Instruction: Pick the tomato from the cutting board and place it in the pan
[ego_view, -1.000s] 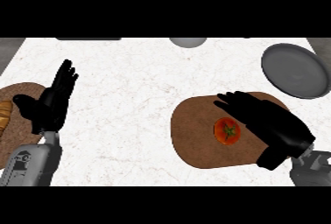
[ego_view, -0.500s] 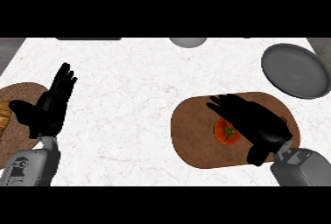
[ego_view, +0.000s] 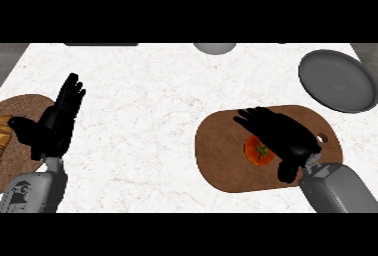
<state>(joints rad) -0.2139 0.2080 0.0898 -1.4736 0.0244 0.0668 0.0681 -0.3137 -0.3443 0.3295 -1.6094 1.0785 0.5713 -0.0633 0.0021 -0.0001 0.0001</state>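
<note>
A red tomato (ego_view: 257, 151) with a green stem lies on the brown oval cutting board (ego_view: 221, 160) at the right of the counter. My right hand (ego_view: 284, 136) lies over the tomato's right side, fingers stretched toward the upper left and thumb hanging near the board's lower edge; it is open and hides part of the tomato. The dark grey pan (ego_view: 338, 81) sits at the far right, beyond the board. At the left my left hand (ego_view: 56, 125) rests open, fingers up.
A brown round mat (ego_view: 22, 150) lies at the left edge under the left hand, with a piece of bread (ego_view: 4, 135) on it. A grey bowl (ego_view: 215, 48) and a dark object (ego_view: 100, 44) sit along the far edge.
My right hand has shifted left across the board and now covers the tomato's right side. The forearm has come further into view. The left hand has barely moved.
</note>
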